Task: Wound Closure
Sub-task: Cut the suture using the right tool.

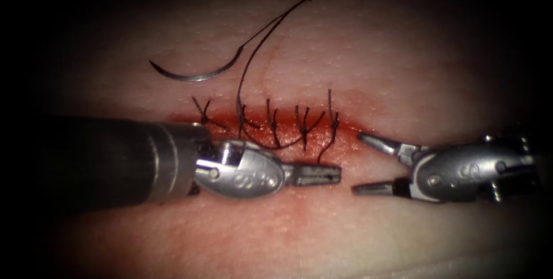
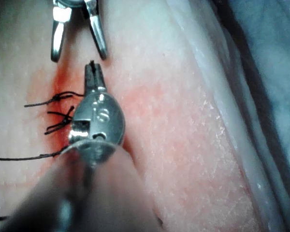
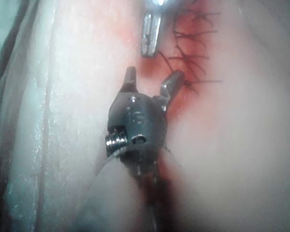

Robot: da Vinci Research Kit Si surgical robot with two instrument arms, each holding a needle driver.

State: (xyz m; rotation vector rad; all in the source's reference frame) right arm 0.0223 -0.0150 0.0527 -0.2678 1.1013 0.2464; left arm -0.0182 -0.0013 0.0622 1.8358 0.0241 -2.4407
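Tissue (image 1: 403, 54) bears free needle (image 1: 196, 76); left gripper (image 1: 317, 174) closed, empty; right gripper (image 1: 368, 163) apart, empty.

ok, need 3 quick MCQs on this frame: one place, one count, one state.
1. Where is the needle?
A. In the left tool's jaws
B. Lying free on the tissue above the cut
C. Driven into the tissue at the cut

2. How many tools hold the needle?
A. None
B. One
C. Two

3. How do the right tool's jaws stand?
A. Shut on the thread
B. Shut on the tissue
C. Open, holding nothing

Key:
1 B: the needle lies on the tissue above the cut, its thread trailing off.
2 A: the left tool is shut, with nothing seen in its jaws, and the right tool is apart from the needle.
3 C: its jaws are spread, with nothing between them.
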